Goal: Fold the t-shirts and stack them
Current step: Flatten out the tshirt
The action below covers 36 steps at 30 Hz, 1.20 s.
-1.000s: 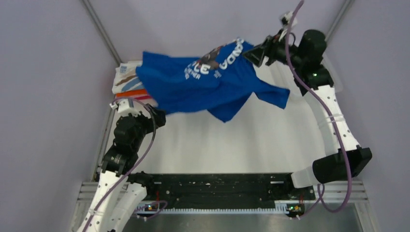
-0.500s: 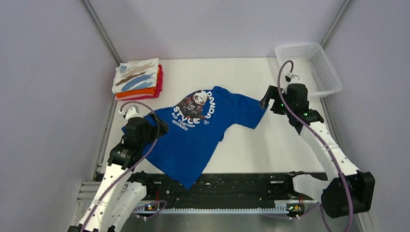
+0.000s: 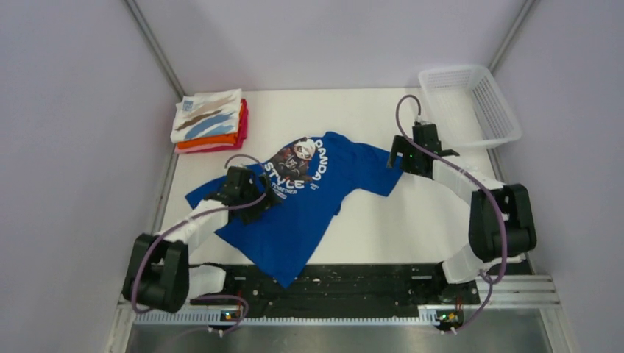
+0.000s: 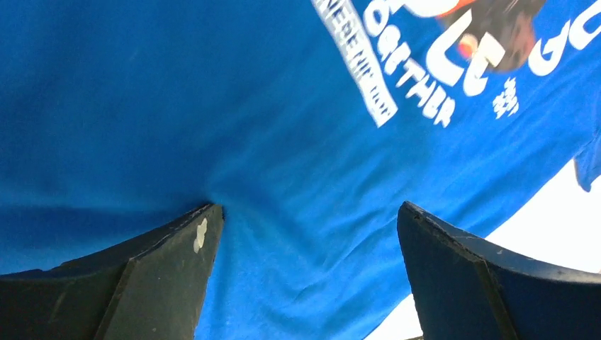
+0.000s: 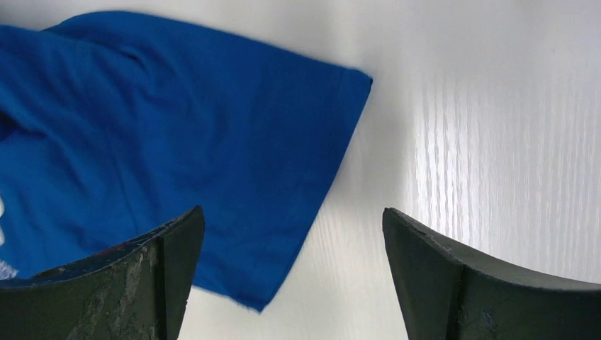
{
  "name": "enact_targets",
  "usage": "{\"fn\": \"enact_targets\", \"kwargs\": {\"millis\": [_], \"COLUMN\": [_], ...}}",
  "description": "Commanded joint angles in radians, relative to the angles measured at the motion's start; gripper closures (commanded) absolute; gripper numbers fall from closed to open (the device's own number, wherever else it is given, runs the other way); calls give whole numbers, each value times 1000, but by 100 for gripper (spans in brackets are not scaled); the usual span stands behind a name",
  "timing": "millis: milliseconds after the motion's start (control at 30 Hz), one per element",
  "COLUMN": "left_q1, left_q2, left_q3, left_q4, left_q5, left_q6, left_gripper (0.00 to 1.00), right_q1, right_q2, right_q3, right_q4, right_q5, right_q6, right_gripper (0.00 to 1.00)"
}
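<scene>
The royal-blue t-shirt [image 3: 316, 195] with white lettering lies spread at an angle on the white table, print up. My left gripper [image 3: 263, 197] is open, low over the shirt's left part; in the left wrist view the blue cloth [image 4: 283, 142] fills the gap between its fingers. My right gripper [image 3: 397, 158] is open and empty at the shirt's right sleeve; in the right wrist view the sleeve [image 5: 212, 142] lies to the left, its end and some bare table between the fingers. A folded stack [image 3: 210, 121] of the white, orange and magenta t-shirts sits at the back left.
A white plastic mesh basket [image 3: 471, 103] stands at the back right corner. Purple walls and metal rails enclose the table [image 3: 412, 220]. The black base rail runs along the near edge.
The shirt, held up in the air a second ago, now lies on the table. The right gripper has let go and both arms have lowered; the left gripper moved forward onto the shirt, the right moved back-left toward the sleeve.
</scene>
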Motion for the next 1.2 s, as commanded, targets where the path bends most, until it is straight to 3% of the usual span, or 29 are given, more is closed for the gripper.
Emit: {"fn": "enact_targets", "kwargs": {"millis": [0,167,300,433,600,867,967,1167], "left_q1": [0,-2,-3,-3,-3,19,60,147], "left_q2": [274,602,816,874,650,138,33,-3], "left_q3": [173,441,756,963,825,433,332,144], "left_q4": [96,81,-6,-87,-129,-348,-395,-255], "left_q5": [-33,-58,-62,-52,-121,-485,-494,-398], "left_q6": [57,152,217,254,267,150,61,-1], "left_gripper": [1,2,2,2,2,2,2,14], "right_q1": [34,47,46,50,101,136,139,156], "right_q2": [162,281,327,369,371,287,262,243], "right_q3": [156,236,248,280,269,148,134,125], "right_q4": [26,19,42,34,-17,-56,-72,-99], "right_q5": [105,175,187,172,180,252,271,294], "right_q6": [-55,-58,-66,-87,-65,32,38,50], "right_gripper": [6,6,7,10,13,13,13,13]}}
